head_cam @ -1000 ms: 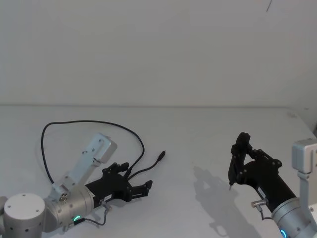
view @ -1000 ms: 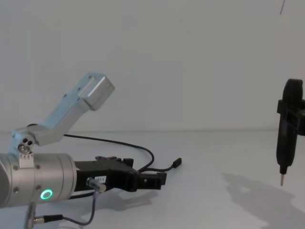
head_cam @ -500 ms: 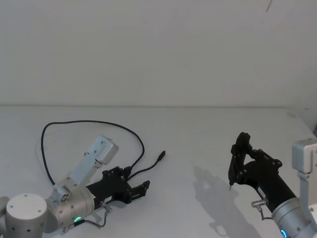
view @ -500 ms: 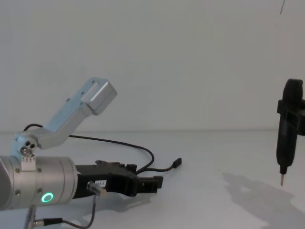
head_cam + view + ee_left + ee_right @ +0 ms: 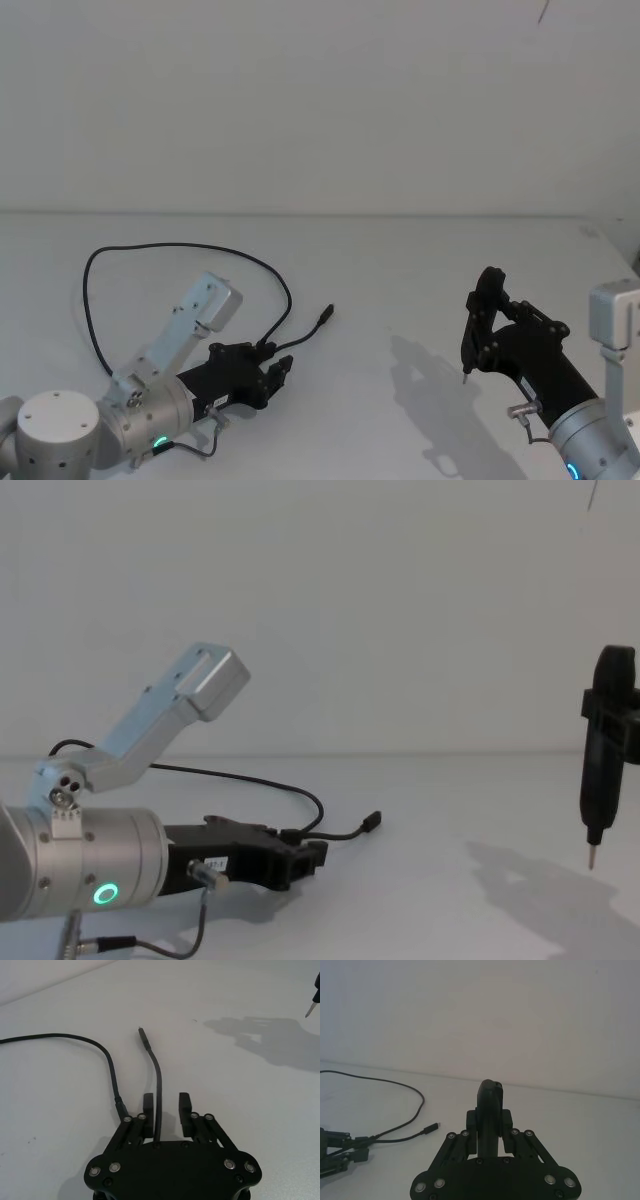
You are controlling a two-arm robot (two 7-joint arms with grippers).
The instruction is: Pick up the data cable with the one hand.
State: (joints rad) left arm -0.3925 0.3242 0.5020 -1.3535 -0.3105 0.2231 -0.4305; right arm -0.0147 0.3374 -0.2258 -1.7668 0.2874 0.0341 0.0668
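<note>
The data cable (image 5: 190, 246) lies on the white table in a wide loop with its two ends close together. My left gripper (image 5: 280, 368), the one hand with the green ring light, sits low at the two ends. In the left wrist view its fingers (image 5: 148, 1106) stand open on either side of one end of the cable (image 5: 155, 1060); the other end runs just outside the left finger. The first end's small plug (image 5: 371, 821) points away from the left gripper (image 5: 315, 852). My right gripper (image 5: 482, 318) hovers at the right, shut on a black pointed tool (image 5: 600, 770).
The white table (image 5: 400, 270) runs back to a plain white wall. A grey bracket (image 5: 205, 305) rises from the left wrist. The tool's shadow (image 5: 430, 380) falls on the table between the two arms.
My left gripper has hardly moved, and its fingers have narrowed around the cable end. The right arm has not moved.
</note>
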